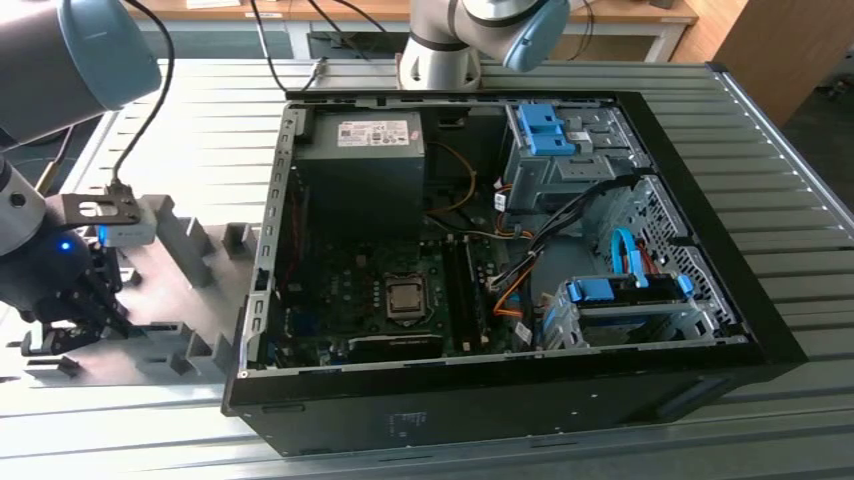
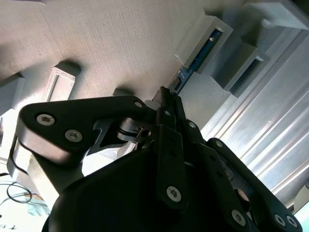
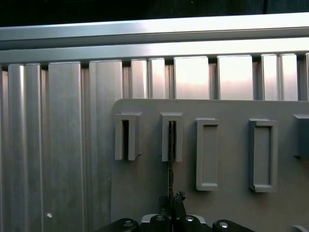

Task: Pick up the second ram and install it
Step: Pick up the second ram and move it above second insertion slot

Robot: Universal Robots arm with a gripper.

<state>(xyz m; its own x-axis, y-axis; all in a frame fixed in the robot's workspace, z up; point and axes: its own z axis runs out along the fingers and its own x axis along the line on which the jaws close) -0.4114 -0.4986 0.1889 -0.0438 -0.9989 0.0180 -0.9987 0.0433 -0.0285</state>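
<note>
Your gripper's [image 3: 172,207] fingers are closed on the second ram [image 3: 170,166], a slim dark stick seen edge-on, its far end standing in a grey fixture block [image 3: 178,140].

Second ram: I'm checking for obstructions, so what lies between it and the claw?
Nothing. In both wrist views the second ram, slotted in a grey fixture block, reaches right to the claw, with no bare stretch between.

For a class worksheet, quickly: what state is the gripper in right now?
Gripper: closed on the second ram, whose far end sits in the grey fixture slot.
</note>
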